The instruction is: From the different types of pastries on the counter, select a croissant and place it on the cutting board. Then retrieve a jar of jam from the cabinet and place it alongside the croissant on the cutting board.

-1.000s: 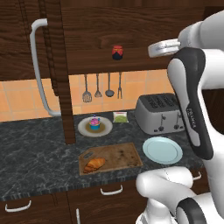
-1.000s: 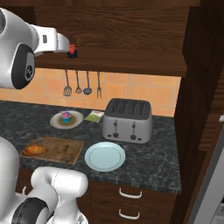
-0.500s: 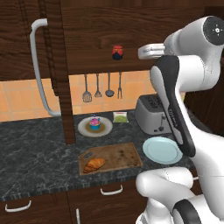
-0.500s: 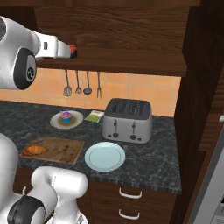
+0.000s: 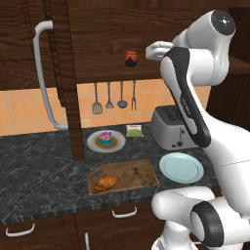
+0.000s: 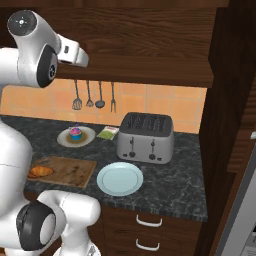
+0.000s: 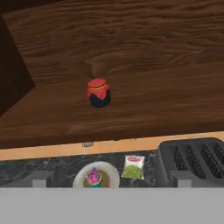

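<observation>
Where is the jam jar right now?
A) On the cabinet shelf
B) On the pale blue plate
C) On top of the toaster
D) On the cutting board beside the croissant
A: the jam jar stands alone on the wooden cabinet shelf, above the hanging utensils, while the croissant lies on the cutting board without it.

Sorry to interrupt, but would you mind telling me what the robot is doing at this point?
The croissant already lies on the cutting board, so the first step looks done. The arm is raised to the open cabinet, with its hand close to the jar of jam on the shelf, and the hand camera looks straight at the jar. The jar stands untouched. The cupcake sits on its plate on the counter. Whether the gripper is open is hard to tell.
</observation>
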Robot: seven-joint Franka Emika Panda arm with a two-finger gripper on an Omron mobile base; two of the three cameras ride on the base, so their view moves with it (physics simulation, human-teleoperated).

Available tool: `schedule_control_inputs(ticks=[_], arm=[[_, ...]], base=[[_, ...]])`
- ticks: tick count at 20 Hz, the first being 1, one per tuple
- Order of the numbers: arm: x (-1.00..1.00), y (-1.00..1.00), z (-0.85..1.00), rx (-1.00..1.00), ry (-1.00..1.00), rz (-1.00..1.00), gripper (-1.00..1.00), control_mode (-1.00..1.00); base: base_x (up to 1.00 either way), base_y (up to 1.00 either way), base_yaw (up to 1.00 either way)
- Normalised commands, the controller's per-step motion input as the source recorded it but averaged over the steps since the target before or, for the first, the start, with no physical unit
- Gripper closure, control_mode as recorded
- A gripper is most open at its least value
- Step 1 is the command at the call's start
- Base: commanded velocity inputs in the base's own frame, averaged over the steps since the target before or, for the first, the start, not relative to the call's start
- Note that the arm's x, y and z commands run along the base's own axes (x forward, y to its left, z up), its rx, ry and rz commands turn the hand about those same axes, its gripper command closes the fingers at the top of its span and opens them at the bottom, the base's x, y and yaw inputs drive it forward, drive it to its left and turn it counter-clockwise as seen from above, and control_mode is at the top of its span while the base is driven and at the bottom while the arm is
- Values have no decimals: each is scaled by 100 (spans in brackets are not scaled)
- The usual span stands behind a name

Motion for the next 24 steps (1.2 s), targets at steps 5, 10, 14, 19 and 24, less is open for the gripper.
schedule_control_inputs(ticks=[5,10,14,19,24], arm=[[59,23,0,-6,17,1,-100,-100],[42,0,0,0,-2,5,-100,-100],[16,8,0,-1,-11,4,-100,-100],[0,18,-8,-9,-32,5,-100,-100],[4,7,-11,-6,-22,5,-100,-100]], base=[[0,0,0],[0,0,0],[0,0,0],[0,0,0],[0,0,0]])
